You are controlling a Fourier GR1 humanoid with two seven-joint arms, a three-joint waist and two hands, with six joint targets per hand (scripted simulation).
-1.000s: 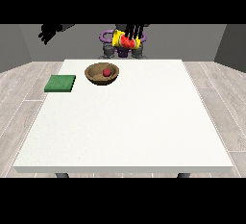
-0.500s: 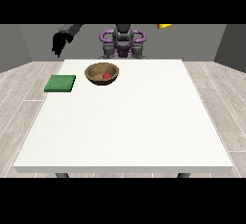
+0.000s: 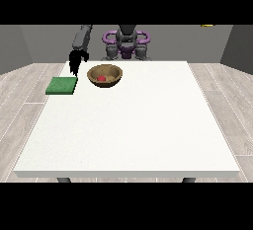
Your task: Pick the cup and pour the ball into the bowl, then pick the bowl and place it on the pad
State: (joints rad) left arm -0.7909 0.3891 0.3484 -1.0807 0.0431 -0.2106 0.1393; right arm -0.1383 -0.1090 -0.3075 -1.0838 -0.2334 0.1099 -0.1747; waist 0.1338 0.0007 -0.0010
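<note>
We see the ball [image 3: 101, 78] already in the bowl [image 3: 105, 74]; the pad [image 3: 62, 85] awaits; whether the hand at the view's left [image 3: 75, 61] is open we cannot tell

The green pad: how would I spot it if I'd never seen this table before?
Start at the large white table and look to its far corner at the view's left. There, beside the round brown wooden bowl holding a small red ball, lies the flat green square pad, just below the black hand at the view's left. It is the only flat, green thing on the table.
</note>
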